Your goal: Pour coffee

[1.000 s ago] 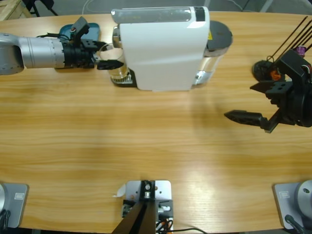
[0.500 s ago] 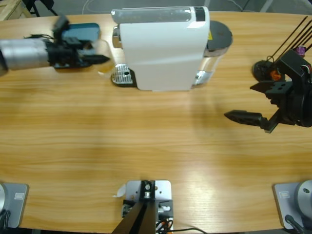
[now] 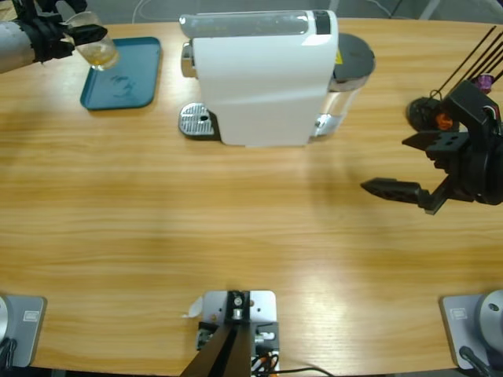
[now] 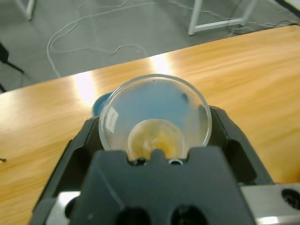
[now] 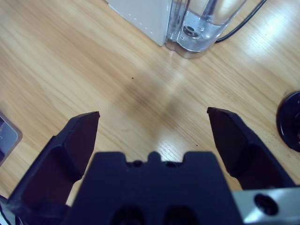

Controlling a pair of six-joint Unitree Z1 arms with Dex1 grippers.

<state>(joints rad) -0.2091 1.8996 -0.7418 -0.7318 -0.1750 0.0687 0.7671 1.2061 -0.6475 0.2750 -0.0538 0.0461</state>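
We are holding a small clear glass cup point(image 3: 96, 49) in the left gripper point(image 3: 78, 35), at about ten o'clock on the long wooden surface point(image 3: 251, 228), over the far edge of a flat teal plastic tray point(image 3: 122, 75). The two black jaws are clenching the cup from both sides, near its upper half. In the cup we are carrying the coffee point(image 4: 157, 140), a shallow amber-brown layer at the bottom.

We are judging the cup as light, stiff, smooth and fragile, so it may be slipping if we are squeezing weakly, and cracking if we are squeezing too hard. The side wall, where we are taking it now, seems the good place. The liquid is little, but we should be tilting slowly.

The right gripper point(image 3: 409, 169), at about three o'clock, is spread wide and is grasping nothing. The white boxy coffee machine point(image 3: 263, 78) is standing at twelve o'clock.
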